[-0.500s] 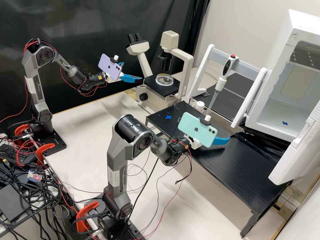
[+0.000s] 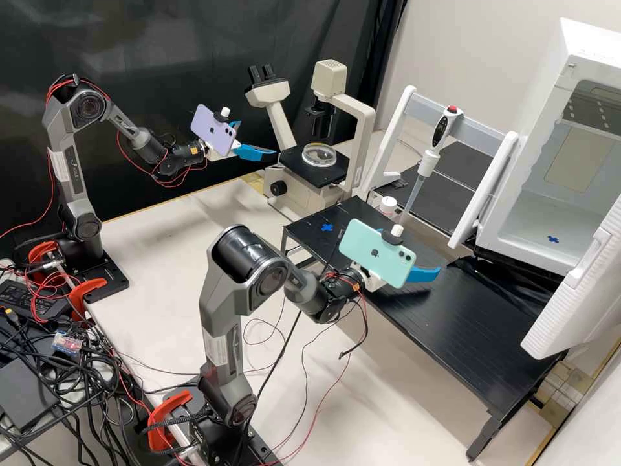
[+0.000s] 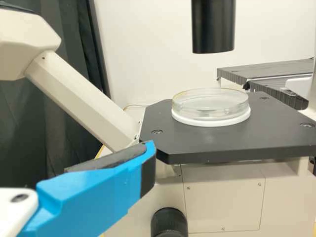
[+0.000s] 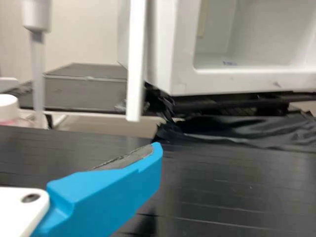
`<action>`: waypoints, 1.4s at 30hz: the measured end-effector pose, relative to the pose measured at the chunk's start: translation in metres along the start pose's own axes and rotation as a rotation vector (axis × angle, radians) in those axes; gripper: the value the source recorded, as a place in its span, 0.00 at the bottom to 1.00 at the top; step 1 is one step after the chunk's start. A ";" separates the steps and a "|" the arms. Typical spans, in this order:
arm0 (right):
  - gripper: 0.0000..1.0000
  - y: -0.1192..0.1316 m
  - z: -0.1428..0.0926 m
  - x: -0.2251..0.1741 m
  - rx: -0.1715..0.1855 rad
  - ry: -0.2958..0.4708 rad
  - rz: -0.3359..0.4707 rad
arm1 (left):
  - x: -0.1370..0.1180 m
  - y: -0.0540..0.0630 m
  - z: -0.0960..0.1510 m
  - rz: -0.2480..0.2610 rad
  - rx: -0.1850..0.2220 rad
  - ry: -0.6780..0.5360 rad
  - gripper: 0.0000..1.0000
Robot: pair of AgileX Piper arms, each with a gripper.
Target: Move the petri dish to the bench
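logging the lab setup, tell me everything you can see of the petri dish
The petri dish is round, shallow and clear, like glass or plastic, with a faint yellowish tint at its rim. It lies level on a round white base, on the black stage of the microscope, below a black tube. Nothing grips it. I cannot tell whether it holds anything.

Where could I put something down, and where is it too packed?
Bare: the black bench between the right arm and the cabinet's open white door; the pale table between the left arm and microscope. Crowded: beside the arm bases, with tangled cables; and the stage, where the petri dish sits below a black tube.
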 end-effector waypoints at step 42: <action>1.00 -0.120 -0.237 0.010 -0.259 0.470 -0.248 | 0.000 0.000 0.000 0.000 0.000 0.000 1.00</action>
